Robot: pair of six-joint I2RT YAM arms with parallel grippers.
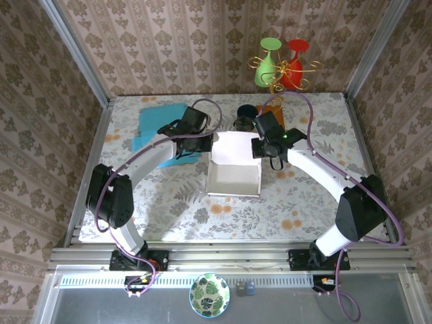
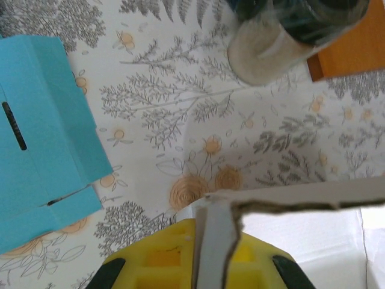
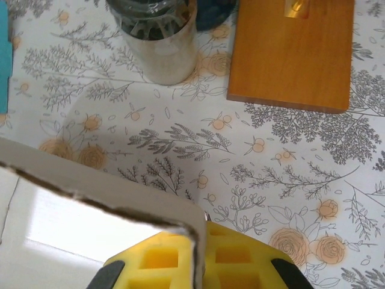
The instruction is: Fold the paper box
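Left wrist, left pincer [image 2: 207,256] cropped below, clamping paper box [image 2: 295,202] wall

Both arms arching in from the bottom corners toward mid-frame, left gripper [image 1: 206,143] pinched tight on the paper box [image 1: 233,179] wall left of centre, right gripper [image 1: 257,148] clamped on the opposite wall, yellow pads [image 2: 157,260] squeezed together.

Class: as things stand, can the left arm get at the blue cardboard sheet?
Probably, once freed. The blue sheet lies uncovered beside the left pincer, but that pincer is shut on a wall of the white box and must let go first.
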